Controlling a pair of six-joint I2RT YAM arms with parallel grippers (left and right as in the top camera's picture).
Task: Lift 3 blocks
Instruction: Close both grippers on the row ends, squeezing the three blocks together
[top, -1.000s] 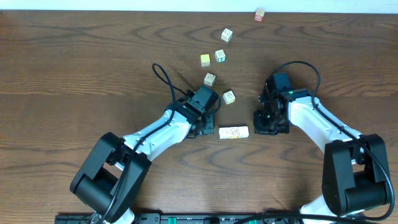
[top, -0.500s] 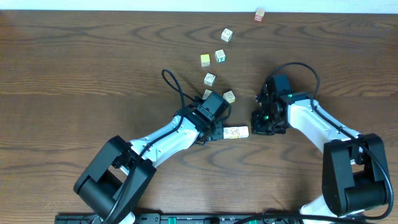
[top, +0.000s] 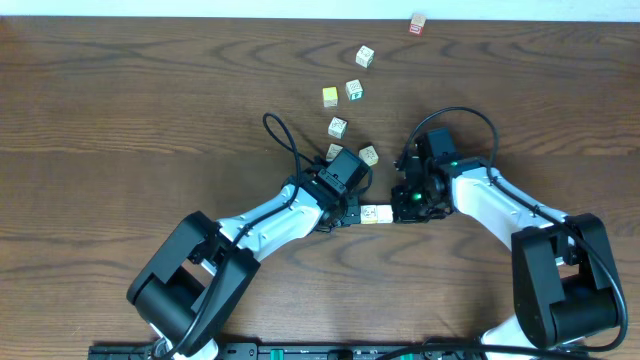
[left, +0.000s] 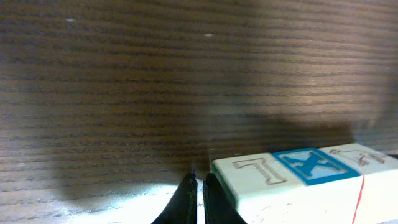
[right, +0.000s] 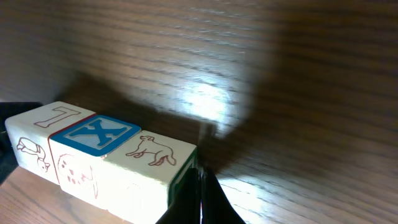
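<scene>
Right wrist shows three blocks (right: 93, 138) touching in a row.

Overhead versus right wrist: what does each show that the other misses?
Only overhead: the yellow cube, the red cube at the far edge, other loose cubes. Only right wrist: the prints on the three blocks, an L, a blue X, a dog. Both: those blocks in a row on the table, the shut right pincer at one end.
</scene>
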